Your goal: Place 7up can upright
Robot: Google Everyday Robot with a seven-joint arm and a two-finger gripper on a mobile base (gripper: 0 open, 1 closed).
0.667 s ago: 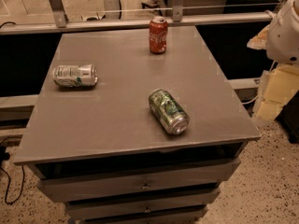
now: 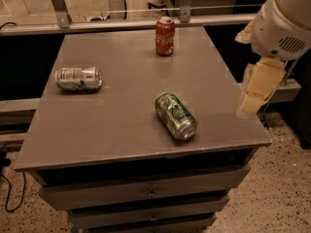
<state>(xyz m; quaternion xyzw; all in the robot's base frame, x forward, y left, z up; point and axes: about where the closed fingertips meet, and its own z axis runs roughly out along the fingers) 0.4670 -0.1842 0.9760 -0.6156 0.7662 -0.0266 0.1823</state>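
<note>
Obs, single camera view, looking down at the table (image 2: 121, 135) from its front.

7up can (image 2: 78, 78): lies on its side near the left edge of the table, about halfway back. Long axis runs roughly left-right, one silver end faces right. Pale silver body, green markings visible. Not upright.

Green can (image 2: 176, 115): darker, patterned, also on its side. Sits right of centre toward the front edge, turned diagonally, with its silver end pointing front-right. Well apart from the 7up can.

Red cola can (image 2: 165, 36): stands upright at the back of the table, near the far edge and a little right of centre. Well apart from both other cans.

Pincer (image 2: 250, 101): cream-coloured, hangs off the right side of the table, just beside the right edge and level with the middle of the top. It points downward with a slight lean to the left. The white arm housing (image 2: 284, 25) sits above it in the upper right corner. It touches none of the cans and is well apart from the 7up can, with the whole width of the table between them. How far open it is: fully.

Under the table top: drawers (image 2: 146, 191) stacked at the front. Speckled floor (image 2: 282, 188) to the right, a dark cable (image 2: 8, 191) on the floor at lower left
</note>
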